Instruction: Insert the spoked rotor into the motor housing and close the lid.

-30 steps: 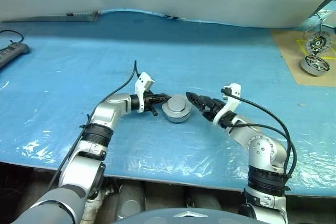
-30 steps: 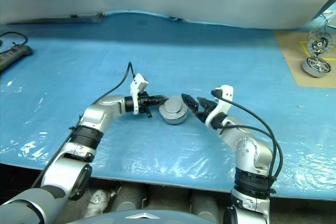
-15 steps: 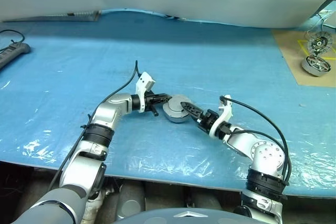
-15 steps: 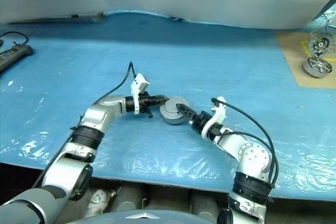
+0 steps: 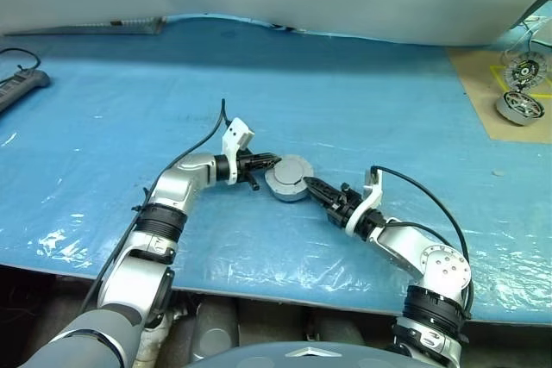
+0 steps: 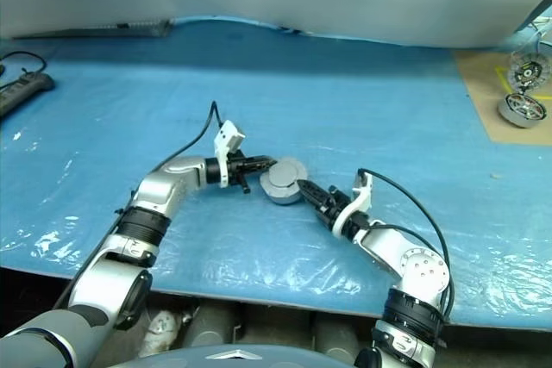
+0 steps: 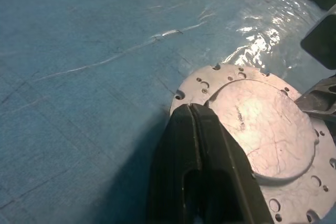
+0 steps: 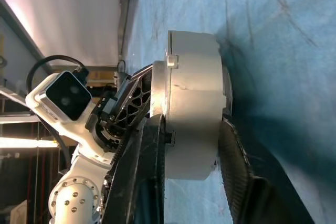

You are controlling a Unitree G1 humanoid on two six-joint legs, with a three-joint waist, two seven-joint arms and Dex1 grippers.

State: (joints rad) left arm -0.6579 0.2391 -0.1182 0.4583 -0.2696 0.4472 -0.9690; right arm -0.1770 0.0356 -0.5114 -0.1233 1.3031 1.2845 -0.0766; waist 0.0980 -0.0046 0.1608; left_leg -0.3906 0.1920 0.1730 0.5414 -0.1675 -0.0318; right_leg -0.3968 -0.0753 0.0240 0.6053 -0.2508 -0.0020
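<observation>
Now the motor housing [image 5: 291,178] sits near the middle of the blue table cover [image 5: 388,101], its lid [image 7: 262,124] closed flat on top. At its nine o'clock the left gripper [image 5: 266,161] has its fingers pressed together, tips resting on the lid's edge. At the housing's four o'clock the right gripper [image 5: 312,185] has one finger [image 8: 152,171] across the lid and the other finger [image 8: 236,166] under the base, clamping the can. A second ago this gripper stood wide open, clear of the can at its three o'clock. The housing itself has not shifted.
</observation>
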